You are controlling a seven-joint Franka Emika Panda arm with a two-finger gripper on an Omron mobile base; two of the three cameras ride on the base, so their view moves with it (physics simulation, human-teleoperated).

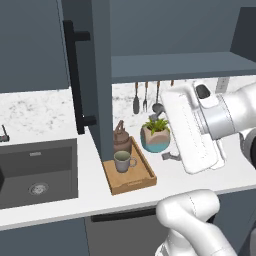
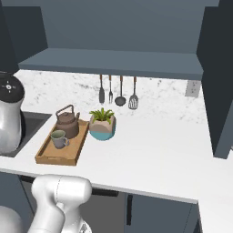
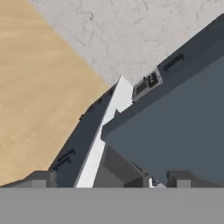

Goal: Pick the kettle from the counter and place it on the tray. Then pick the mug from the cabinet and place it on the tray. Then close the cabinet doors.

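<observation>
Kettle (image 2: pixel 67 122) and mug (image 2: pixel 58 139) on the tray (image 2: pixel 45 154), mug nearer; tray on the counter (image 2: pixel 154 150) left of a plant pot (image 2: pixel 103 127); cabinet doors (image 1: pixel 82 75) open; gripper (image 3: pixel 159 186) jaws wide, holding nothing

No readable text, labels, brands or numbers in any view. Closest candidates: round black top panel (image 2: pixel 9 86) on the robot's other white arm at the left edge of the right base view carries small pale marks, too small to read; white wall socket plate (image 2: pixel 193 88) on the marble-look backsplash is blank; squat dark-brown kettle (image 2: pixel 67 121), small grey-green mug (image 2: pixel 58 138) and light-brown wooden tray (image 2: pixel 45 157) carry no markings; teal-and-tan plant pot (image 2: pixel 102 129) plain too
</observation>
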